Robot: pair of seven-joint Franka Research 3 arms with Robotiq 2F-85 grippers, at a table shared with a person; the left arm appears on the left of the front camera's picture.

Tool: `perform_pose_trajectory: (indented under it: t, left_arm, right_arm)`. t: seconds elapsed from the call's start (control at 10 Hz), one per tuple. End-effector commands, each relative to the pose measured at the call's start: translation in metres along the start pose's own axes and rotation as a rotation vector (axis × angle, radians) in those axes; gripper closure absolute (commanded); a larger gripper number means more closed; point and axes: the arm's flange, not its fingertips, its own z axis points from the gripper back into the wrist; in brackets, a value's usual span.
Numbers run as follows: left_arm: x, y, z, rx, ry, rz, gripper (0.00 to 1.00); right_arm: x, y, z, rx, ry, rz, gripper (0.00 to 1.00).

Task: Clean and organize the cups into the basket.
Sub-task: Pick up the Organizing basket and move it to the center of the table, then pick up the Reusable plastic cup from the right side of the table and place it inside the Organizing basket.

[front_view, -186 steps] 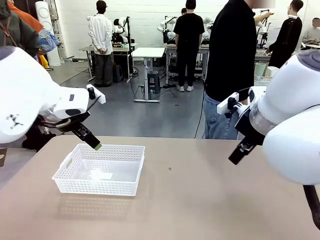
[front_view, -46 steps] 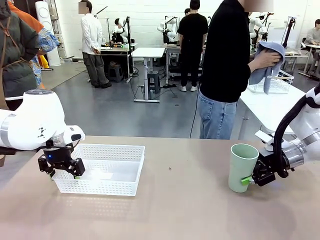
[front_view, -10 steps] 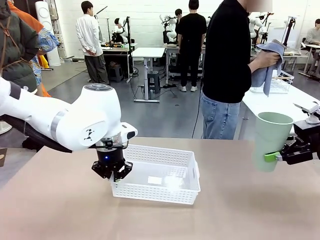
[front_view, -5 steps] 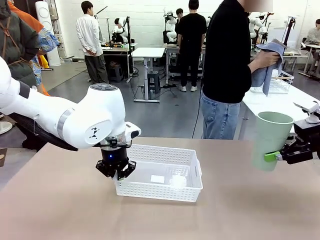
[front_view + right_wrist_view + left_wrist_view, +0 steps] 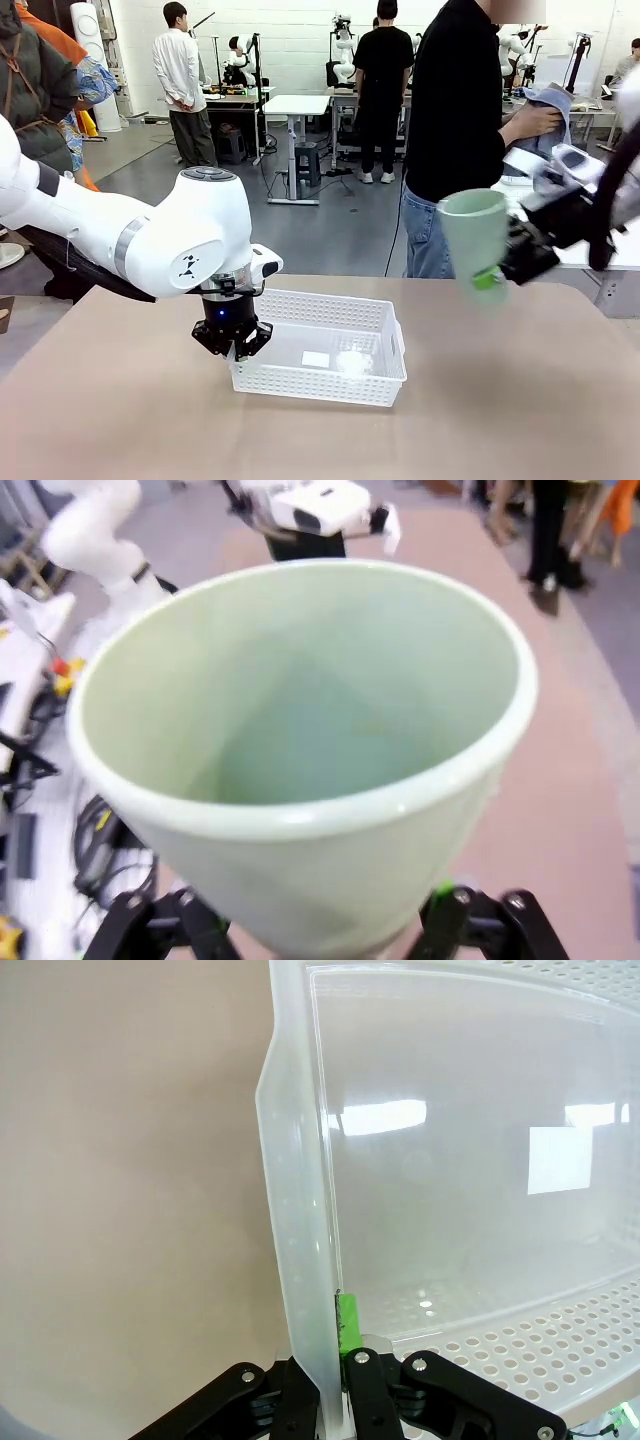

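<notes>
Pinching the left short wall of the shallow white lattice-sided plastic basket (image 5: 318,382), the left end effector (image 5: 232,346) is closed tight on that thin wall, with one green pad (image 5: 346,1322) inside it. The right end effector (image 5: 488,274) stands wide around the lower body of the tall pale mint green tumbler (image 5: 472,232), holding it mouth-up in the air, right of the basket and above the desk (image 5: 520,410). The left wrist view shows the basket's glossy floor; the right wrist view looks into the tumbler's hollow mouth. Bare desk lies in front of and right of the basket.
</notes>
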Motion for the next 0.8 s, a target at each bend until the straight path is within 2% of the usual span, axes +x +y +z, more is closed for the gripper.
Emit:
perform_pose_trajectory:
  t: [0.0,0.3,0.5,0.7]
  left_arm:
    - [-0.005,0.001,0.002,0.003,-0.01,0.002,1.0]
    - [-0.005,0.001,0.002,0.003,-0.01,0.002,1.0]
    - [-0.005,0.001,0.002,0.003,-0.01,0.002,1.0]
    - [-0.005,0.001,0.002,0.003,-0.01,0.002,1.0]
  right_arm:
    - [0.054,-0.013,-0.021,0.023,0.289,-0.083,0.19]
    - [0.12,-0.027,-0.07,-0.017,0.57,-0.166,0.19]
    - [0.135,-0.041,-0.11,0.012,0.691,-0.176,0.19]
    - [0.135,-0.055,-0.148,0.041,0.754,-0.148,0.19]
